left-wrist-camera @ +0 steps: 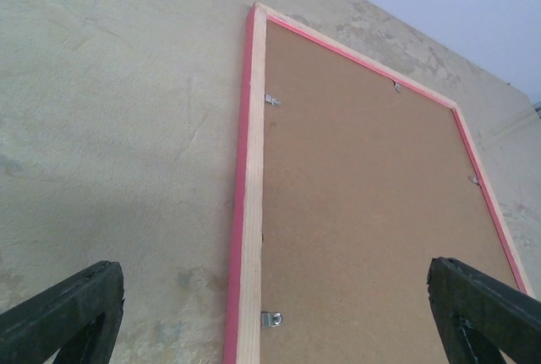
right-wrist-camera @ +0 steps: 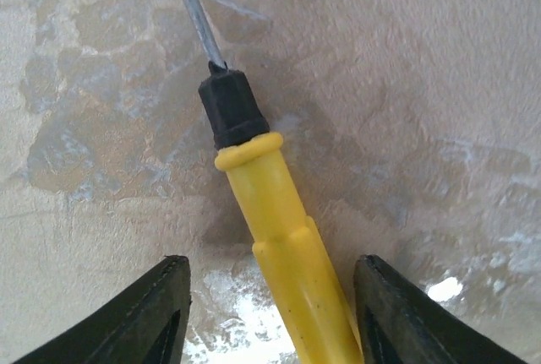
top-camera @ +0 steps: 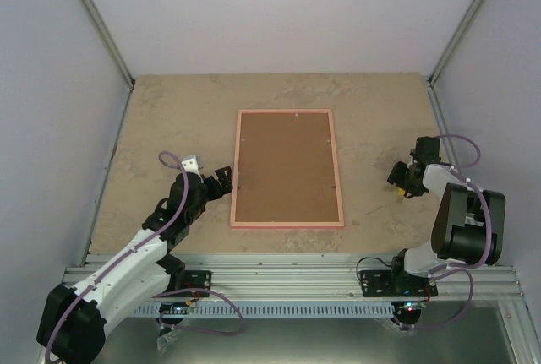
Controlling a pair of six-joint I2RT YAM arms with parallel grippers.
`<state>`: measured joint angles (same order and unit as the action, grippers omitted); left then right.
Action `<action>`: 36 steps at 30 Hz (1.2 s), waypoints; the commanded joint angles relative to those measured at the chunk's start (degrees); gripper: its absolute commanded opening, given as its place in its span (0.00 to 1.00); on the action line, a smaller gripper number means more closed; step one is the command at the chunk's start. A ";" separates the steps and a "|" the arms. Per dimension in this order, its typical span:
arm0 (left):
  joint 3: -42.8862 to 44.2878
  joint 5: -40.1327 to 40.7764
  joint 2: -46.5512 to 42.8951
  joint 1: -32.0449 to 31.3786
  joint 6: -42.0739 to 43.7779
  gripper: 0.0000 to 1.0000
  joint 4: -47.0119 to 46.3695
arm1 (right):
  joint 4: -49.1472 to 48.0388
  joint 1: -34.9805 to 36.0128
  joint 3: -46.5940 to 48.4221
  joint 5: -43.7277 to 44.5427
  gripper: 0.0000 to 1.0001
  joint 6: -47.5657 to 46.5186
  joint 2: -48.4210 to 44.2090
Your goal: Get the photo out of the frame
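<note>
- Beige stone-patterned desk (top-camera: 169,127) is enclosed by plain pale walls (top-camera: 279,9), with both arm bases bolted at its near edge.
- Thin bright pink rectangular picture frame (top-camera: 287,170) lies flat at the centre of the desk, long sides running away from the arm bases.
- The frame is face down: its brown fibreboard back (left-wrist-camera: 363,212) is uppermost, and the front face cannot be seen.
- Small metal retaining clips (left-wrist-camera: 271,100) sit along the inner edge of the frame, over the rim of the fibreboard back.
- Left end effector (top-camera: 222,180) is near the frame's left side, towards the near corner, and apart from it.
- State, left: fully released. Both black fingers (left-wrist-camera: 63,317) are spread wide and grasp nothing.
- Right end effector (top-camera: 404,180) is low over the desk, well to the right of the frame.
- State, right: released. Its black fingers (right-wrist-camera: 152,313) straddle the handle of a yellow-handled screwdriver with black collar and steel shaft (right-wrist-camera: 279,212), which lies on the desk.
- A clear gap shows between the left-hand finger and the handle; the handle is not clamped.
</note>
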<state>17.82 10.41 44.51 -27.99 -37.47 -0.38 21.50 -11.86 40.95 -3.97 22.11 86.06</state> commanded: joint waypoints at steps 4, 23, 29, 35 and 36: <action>-0.62 -1.45 -0.30 -0.15 -0.11 1.00 -1.30 | 2.44 2.22 -0.87 0.88 0.48 -1.09 1.47; 0.27 -12.43 -0.03 -0.10 -3.42 1.00 -6.66 | 4.57 9.16 -0.34 8.69 0.14 0.14 -0.37; 1.65 -18.71 0.24 -0.07 -6.77 1.00 -7.64 | 4.98 11.77 -0.15 8.19 0.11 0.14 -4.55; 3.54 -23.02 -0.14 -0.12 -9.14 1.00 -7.52 | 6.79 19.38 2.15 6.14 0.06 -1.02 -11.23; 3.86 -23.89 -0.02 -0.13 -9.65 1.00 -7.88 | 6.80 20.73 2.63 5.34 0.06 -1.52 -12.25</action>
<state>19.38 -8.88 44.71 -28.03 -44.62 -6.09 27.14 5.04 41.21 3.14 21.78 77.67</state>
